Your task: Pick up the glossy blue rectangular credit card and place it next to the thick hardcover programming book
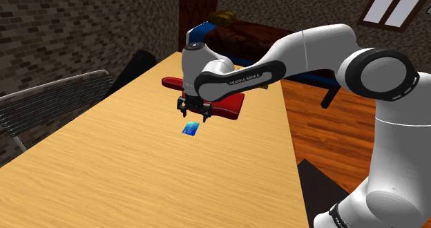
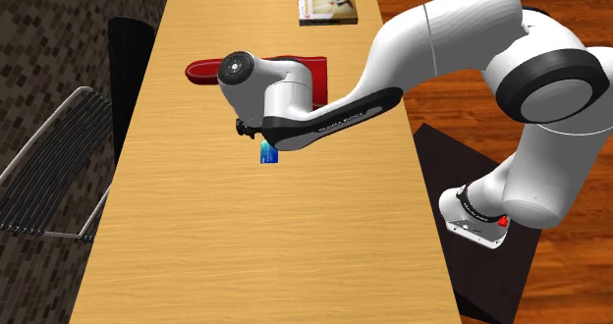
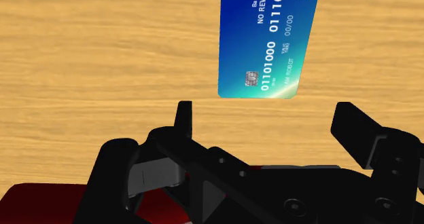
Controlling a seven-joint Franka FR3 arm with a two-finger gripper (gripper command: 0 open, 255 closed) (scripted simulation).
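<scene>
A glossy blue credit card [image 1: 190, 128] [image 2: 268, 155] lies flat on the wooden table [image 1: 103, 171]. In the wrist view the card [image 3: 268, 43] shows white numbers and a small chip, just beyond the fingertips. My black gripper [image 1: 194, 112] [image 2: 257, 135] [image 3: 268, 121] hangs open a little above the table, beside the card on the side of a red object. Nothing is between its fingers [image 3: 183, 117]. A book with a white and red cover [image 2: 327, 6] lies at the table's far end in the second exterior view.
A red flat object [image 1: 231, 108] [image 2: 201, 72] lies on the table right behind the gripper. A metal-slat chair [image 1: 48, 102] [image 2: 49, 165] and a black chair [image 2: 128, 57] stand along the table's left side. Wooden floor [image 1: 324, 130] lies past the right edge.
</scene>
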